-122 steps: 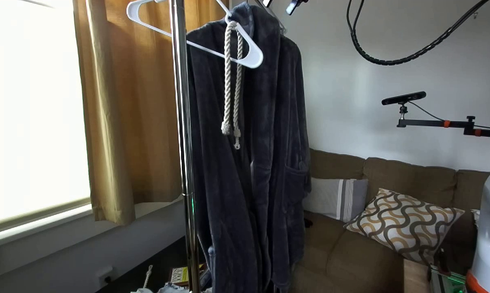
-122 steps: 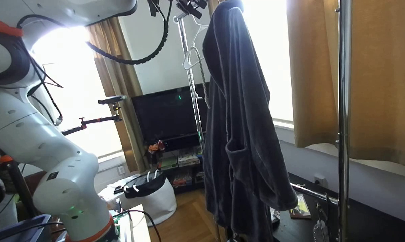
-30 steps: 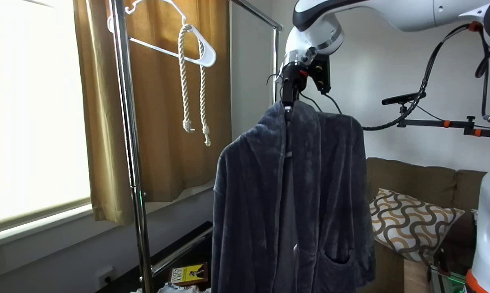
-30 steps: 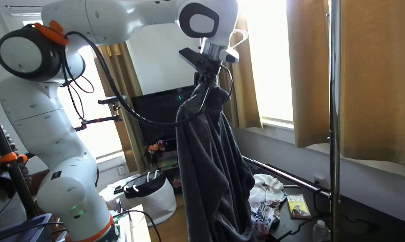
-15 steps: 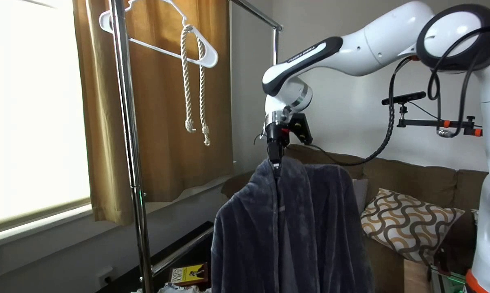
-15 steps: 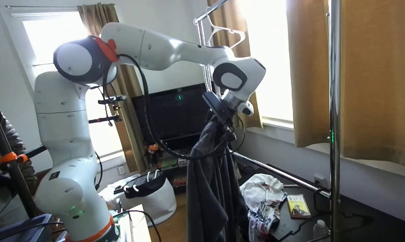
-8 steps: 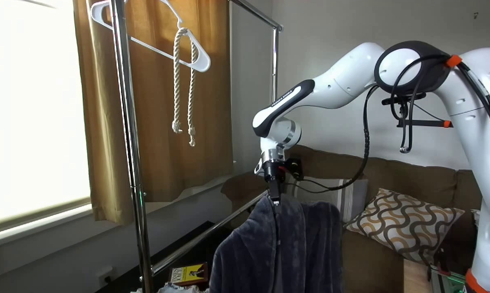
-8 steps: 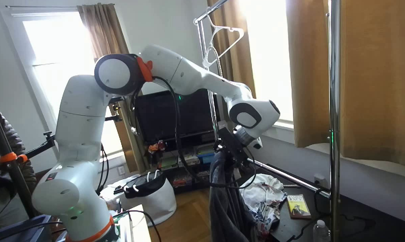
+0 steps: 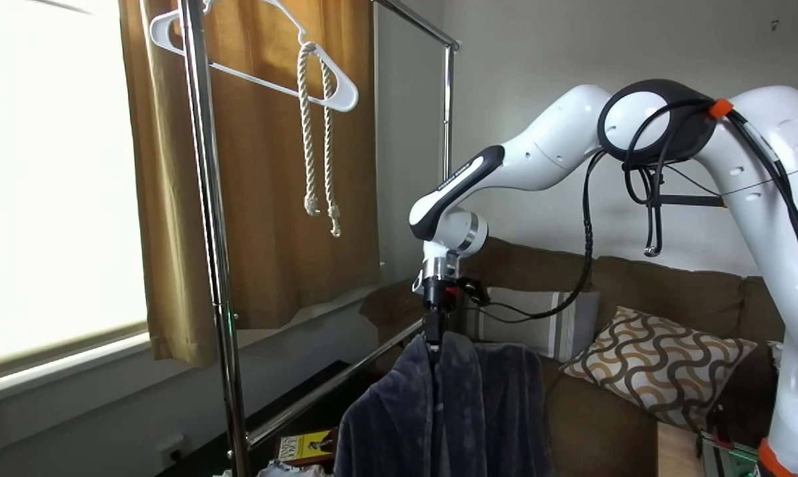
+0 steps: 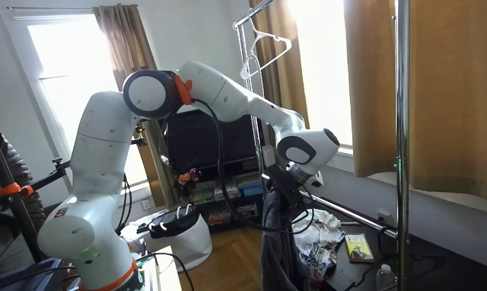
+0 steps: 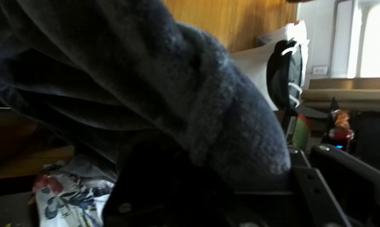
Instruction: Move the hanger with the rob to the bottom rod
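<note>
Slate-blue plush makes up the long, wide-collared robe hanging from your end effector, which pinches it at the gathered neck. In the wrist view the pile swells over the black fingers, so you cannot tell whether they hold cloth, hook or both; the robe's own hanger is hidden inside. The bundle is just beside the polished chrome bottom rod, which seems to follow the wall-side edge of the matte black worktop. Whether the hook touches that rod does not show.

Expect a soft, rather heavy load: the cloth should sag and sway behind each move, and the hanger inside is probably the only stiff part. Your best hold is high on the neck, close under the hook, with the hook's opening left free; plush alone may creep out of the pinch. Nothing here looks fragile, but smooth metal will likely let a hook slide once it is on. Lower gently, and mind the worktop's room-side edge, where a thin, white, flower-printed cloth lies crumpled, just beside the robe in an exterior view.

Further in from that edge lies a flat yellow paperback book. Up high, well apart from the robe, a glossy white plastic coat hanger carries a coarse, twisted cream rope with knotted ends.
</note>
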Robot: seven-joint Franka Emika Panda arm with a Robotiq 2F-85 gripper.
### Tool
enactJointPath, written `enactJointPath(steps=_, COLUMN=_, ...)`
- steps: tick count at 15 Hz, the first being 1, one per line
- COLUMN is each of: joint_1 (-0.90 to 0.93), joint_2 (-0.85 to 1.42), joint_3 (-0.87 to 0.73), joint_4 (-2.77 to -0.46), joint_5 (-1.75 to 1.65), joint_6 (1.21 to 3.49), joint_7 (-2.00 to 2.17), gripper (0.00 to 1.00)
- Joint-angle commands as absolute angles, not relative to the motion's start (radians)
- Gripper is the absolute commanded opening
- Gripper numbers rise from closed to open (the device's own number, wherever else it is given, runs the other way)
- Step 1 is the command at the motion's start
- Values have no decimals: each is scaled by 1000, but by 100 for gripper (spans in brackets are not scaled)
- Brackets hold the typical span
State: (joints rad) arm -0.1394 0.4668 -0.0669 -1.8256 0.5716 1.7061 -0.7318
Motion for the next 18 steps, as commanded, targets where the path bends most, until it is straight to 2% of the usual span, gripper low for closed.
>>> enactJointPath(steps=1, joint_1=-186, joint_2=532, joint_3=-43, joint_4=-1838, joint_5=664, joint_6=1863, joint_7=-666, gripper=0)
enactJointPath(steps=5, joint_1=-237, joint_2=577, joint_3=-23, joint_4=-1865, joint_5=791, joint_6=2005, joint_7=-661, gripper=0)
enactJointPath(steps=18, joint_1=-253, joint_2=660, joint_3=-25, joint_4=-1765, joint_5=756, joint_6=2149, joint_7=-573, gripper=0)
